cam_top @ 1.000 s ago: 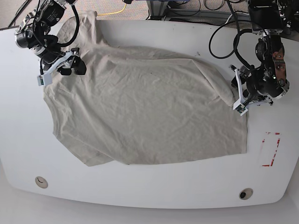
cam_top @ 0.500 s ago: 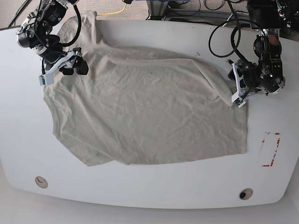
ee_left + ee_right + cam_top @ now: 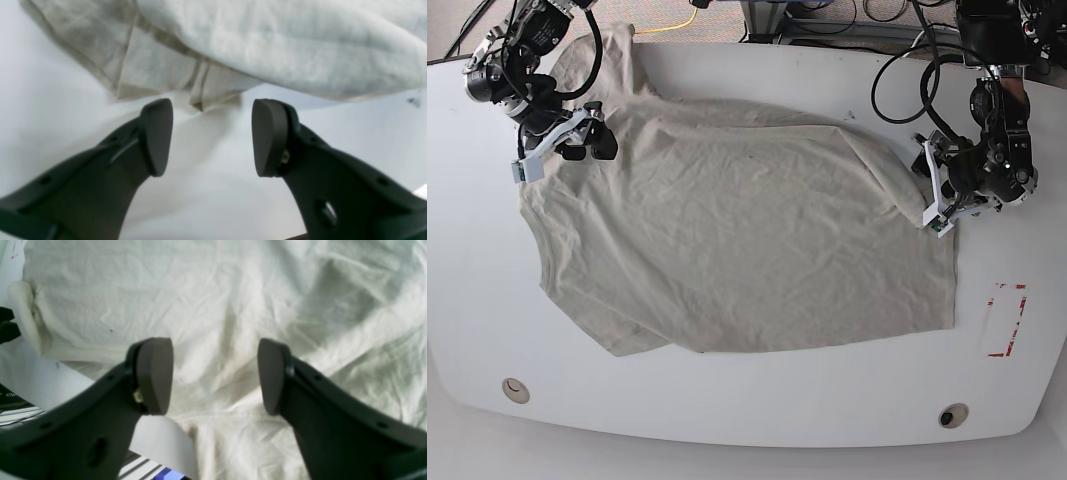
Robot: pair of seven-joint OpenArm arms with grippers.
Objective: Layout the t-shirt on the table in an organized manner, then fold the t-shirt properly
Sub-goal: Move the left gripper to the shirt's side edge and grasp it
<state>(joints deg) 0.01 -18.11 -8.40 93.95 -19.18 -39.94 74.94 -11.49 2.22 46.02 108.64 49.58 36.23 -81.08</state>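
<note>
T-shirt (image 3: 737, 240) is spread flat on counter (image 3: 757, 400), wrinkled, one edge bunched just ahead of left fingers (image 3: 156, 136). Both sets held apart, nothing gripped; right fingers (image 3: 155, 375) over cloth.

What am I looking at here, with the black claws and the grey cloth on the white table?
It is a robot with two arms. One picture looks down from above; the other two come from cameras on each wrist, looking out between the claws. A light khaki-grey t-shirt lies spread and wrinkled on the white table. The left gripper sits at the shirt's edge, on the overhead picture's right; its jaws are apart with only bare table between them. The right gripper hangs over the cloth, on the overhead picture's left, jaws also apart. Neither holds anything.
</note>
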